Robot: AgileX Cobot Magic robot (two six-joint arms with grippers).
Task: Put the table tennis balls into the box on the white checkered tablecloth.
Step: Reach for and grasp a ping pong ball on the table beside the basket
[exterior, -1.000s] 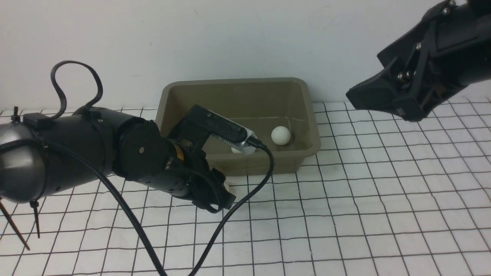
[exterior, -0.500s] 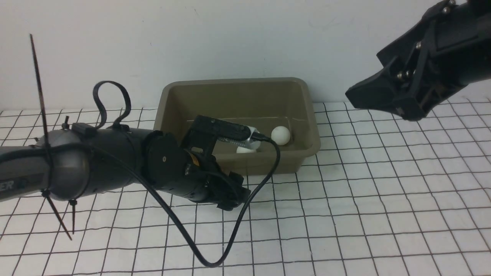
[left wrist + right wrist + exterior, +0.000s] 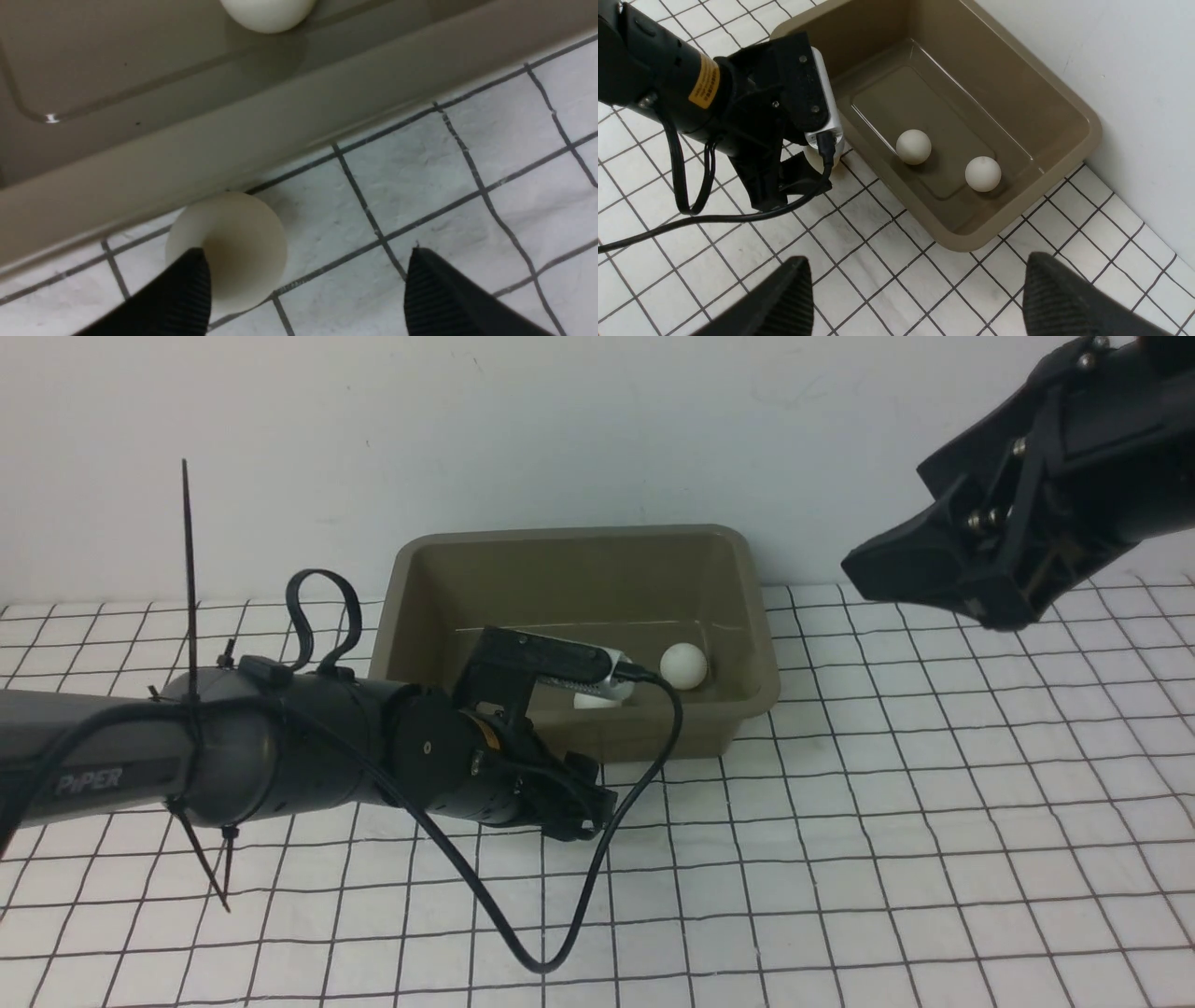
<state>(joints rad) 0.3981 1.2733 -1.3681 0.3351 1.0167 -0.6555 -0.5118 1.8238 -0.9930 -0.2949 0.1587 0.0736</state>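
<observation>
The olive-brown box [image 3: 579, 537] stands on the white checkered tablecloth [image 3: 840, 849] by the wall. Two table tennis balls [image 3: 913, 146] [image 3: 983, 173] lie on its floor; the front view shows one in full [image 3: 683, 665]. A third ball [image 3: 226, 252] rests on the cloth against the box's near wall [image 3: 196, 158]. My left gripper [image 3: 306, 254] is open low over the cloth. One of its fingers [image 3: 187, 289] overlaps that ball and the other [image 3: 444, 294] stands well apart. My right gripper [image 3: 917, 259] hangs open and empty, high at the right [image 3: 920, 588].
A black cable [image 3: 560, 933] loops from the left wrist camera down onto the cloth in front of the box. The white wall [image 3: 560, 429] rises directly behind the box. The left arm [image 3: 280, 756] stretches across the left half of the cloth.
My left arm has stretched forward and lower, carrying its gripper right toward the box's near wall. The cable loop has shifted with it. The right arm has not moved.
</observation>
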